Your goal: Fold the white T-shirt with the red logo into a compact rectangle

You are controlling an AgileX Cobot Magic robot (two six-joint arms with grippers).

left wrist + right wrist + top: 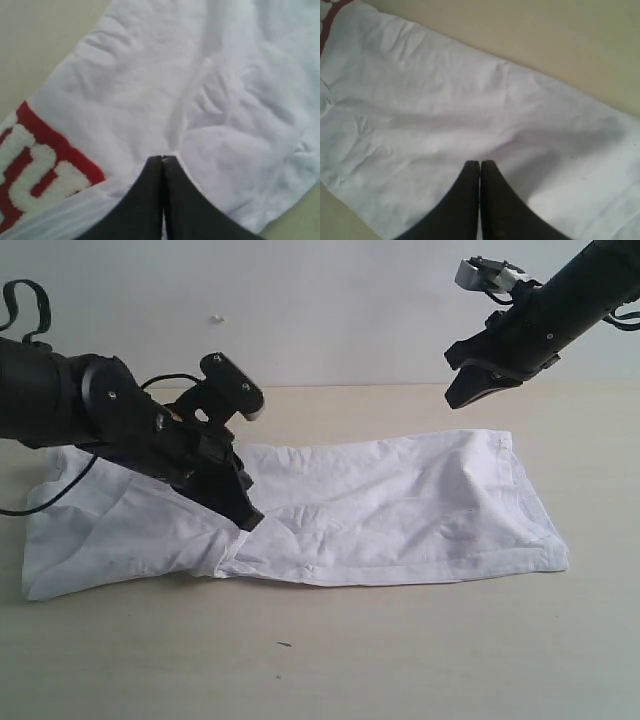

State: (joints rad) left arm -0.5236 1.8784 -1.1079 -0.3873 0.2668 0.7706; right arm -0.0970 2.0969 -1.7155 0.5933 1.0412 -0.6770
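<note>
exterior: white T-shirt [400, 510] lies as a long crumpled band on table [400, 660]; left gripper [248, 517] jaws together, tips raised over the shirt's middle; right gripper [466, 395] jaws together, above the shirt | left wrist: red logo [35, 175] beside the pressed-together tips | right wrist: closed tips over plain shirt cloth

Pale table [420, 665], rumpled white T-shirt [420, 505] lying on it

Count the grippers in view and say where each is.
2. The left gripper is raised over the white T-shirt, left of its middle, shut on fabric; the right gripper hangs shut above its far right edge.
</note>
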